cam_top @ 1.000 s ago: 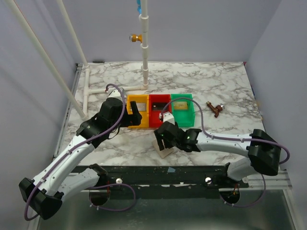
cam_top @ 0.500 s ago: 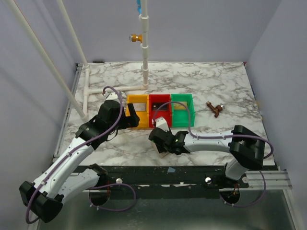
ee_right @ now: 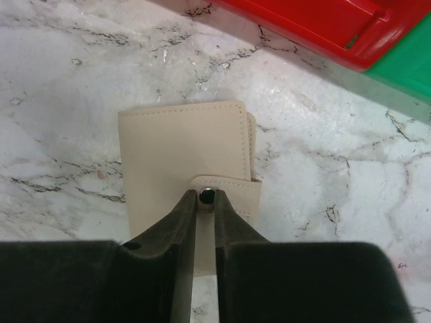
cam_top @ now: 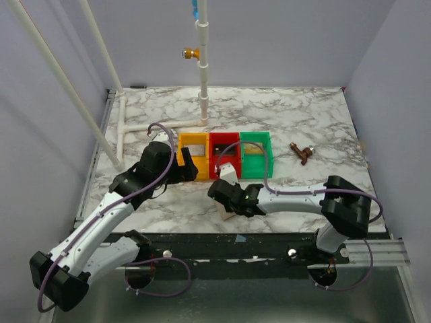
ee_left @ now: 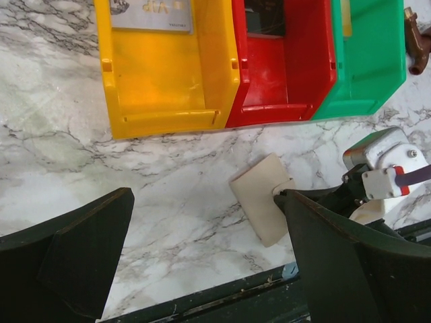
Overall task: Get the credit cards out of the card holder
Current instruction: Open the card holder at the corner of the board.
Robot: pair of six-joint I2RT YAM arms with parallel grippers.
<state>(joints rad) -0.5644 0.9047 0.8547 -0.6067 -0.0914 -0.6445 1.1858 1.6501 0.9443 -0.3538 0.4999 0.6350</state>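
Beige card holder [ee_right: 180, 149], apparently closed, flat

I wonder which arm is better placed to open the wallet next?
Right. The right gripper sits at the snap of the wallet, fingers nearly together; the left gripper hangs open, apart from it.

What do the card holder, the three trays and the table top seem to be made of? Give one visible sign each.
The card holder: matte beige leather or imitation, stitched edges. The yellow tray, red tray, green tray: glossy moulded plastic, uniform colour, highlights. The table top: marble-patterned, smooth; stone or printed laminate, cannot tell.
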